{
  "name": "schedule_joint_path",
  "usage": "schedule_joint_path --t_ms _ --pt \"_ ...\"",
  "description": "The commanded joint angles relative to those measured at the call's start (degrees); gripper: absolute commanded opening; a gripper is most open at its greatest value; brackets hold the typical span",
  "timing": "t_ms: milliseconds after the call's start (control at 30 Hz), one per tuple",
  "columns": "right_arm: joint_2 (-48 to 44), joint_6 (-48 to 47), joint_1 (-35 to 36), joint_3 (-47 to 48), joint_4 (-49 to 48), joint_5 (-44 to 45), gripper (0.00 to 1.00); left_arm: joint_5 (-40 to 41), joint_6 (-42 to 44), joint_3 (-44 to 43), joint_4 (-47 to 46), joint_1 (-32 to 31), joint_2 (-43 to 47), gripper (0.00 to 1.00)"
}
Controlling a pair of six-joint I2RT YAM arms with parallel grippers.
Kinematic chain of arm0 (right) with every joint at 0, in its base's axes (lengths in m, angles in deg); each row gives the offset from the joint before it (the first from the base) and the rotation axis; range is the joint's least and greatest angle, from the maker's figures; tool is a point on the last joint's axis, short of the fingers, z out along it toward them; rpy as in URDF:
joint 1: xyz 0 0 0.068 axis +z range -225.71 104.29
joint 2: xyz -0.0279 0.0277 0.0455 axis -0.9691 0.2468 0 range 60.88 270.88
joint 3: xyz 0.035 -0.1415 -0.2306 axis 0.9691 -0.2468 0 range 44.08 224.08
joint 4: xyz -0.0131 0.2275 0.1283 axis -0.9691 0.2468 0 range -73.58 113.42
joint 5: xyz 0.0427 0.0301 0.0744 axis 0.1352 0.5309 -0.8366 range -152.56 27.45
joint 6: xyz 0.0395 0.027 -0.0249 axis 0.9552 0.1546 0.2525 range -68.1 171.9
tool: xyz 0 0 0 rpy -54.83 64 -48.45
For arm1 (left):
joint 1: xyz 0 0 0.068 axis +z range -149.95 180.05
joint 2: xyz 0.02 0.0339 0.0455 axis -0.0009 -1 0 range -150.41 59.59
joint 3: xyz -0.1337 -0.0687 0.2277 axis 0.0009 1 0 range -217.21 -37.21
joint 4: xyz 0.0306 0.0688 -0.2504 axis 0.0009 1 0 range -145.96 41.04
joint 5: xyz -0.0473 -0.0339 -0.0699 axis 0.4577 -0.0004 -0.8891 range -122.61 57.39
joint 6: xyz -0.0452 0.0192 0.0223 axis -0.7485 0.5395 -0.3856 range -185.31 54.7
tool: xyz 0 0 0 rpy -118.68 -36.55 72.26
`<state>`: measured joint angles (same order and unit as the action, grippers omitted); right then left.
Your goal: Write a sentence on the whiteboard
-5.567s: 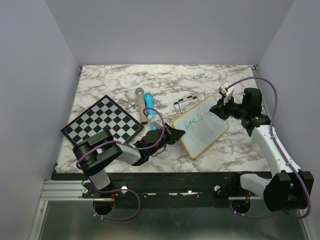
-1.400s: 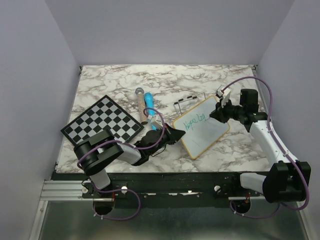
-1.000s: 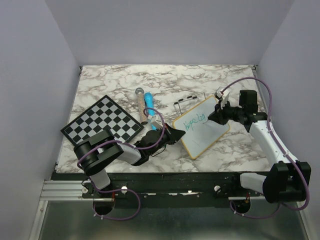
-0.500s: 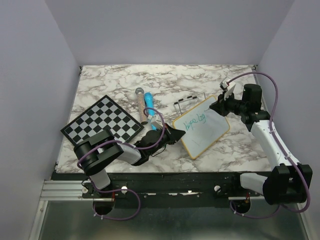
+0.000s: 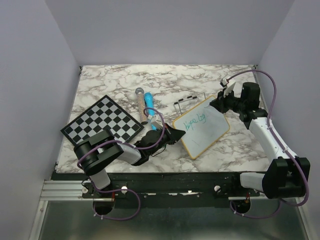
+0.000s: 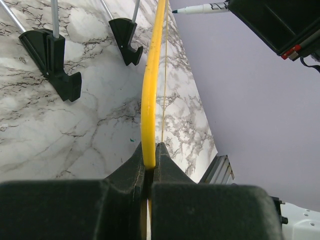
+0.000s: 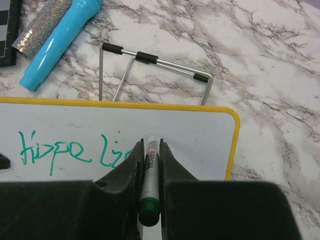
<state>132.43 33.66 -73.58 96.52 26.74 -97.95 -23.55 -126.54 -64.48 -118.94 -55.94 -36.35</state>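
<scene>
The whiteboard [image 5: 205, 131] has a yellow frame and stands tilted on the marble table. My left gripper [image 5: 175, 135] is shut on its near left edge; in the left wrist view the yellow frame [image 6: 150, 100] runs up from between my shut left gripper [image 6: 149, 152]. My right gripper [image 5: 220, 103] is shut on a white marker with a green end [image 7: 150, 172], over the board's far right part. The sentence [image 7: 55, 150] is green and reads "Hope Li"; later strokes hide behind a finger [image 7: 125, 175]. Whether the tip touches the board I cannot tell.
A black-and-white chessboard [image 5: 101, 123] lies at the left. A blue microphone [image 7: 60, 40] and a glittery stick [image 5: 140, 97] lie behind the whiteboard, beside a wire stand [image 7: 155, 60] with black feet [image 6: 55, 65]. The marble top's right edge is close to the right arm.
My right gripper with the marker has moved only slightly, still over the board's far right part. The left gripper and the board have stayed in place.
</scene>
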Motion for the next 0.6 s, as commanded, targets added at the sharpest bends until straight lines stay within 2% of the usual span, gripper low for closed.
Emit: schedule_joint_path --t_ms 0,567 --pt "1.57 1.01 -0.2 0.9 -2.07 -0.63 0.01 -2.38 1.73 -0.07 -0.74 -0.26 -1.35 0.0" --pt "0.7 -3.82 -0.2 -0.32 4.34 -1.87 0.0 -1.85 1.64 0.28 -0.83 -0.26 -0.91 0.0"
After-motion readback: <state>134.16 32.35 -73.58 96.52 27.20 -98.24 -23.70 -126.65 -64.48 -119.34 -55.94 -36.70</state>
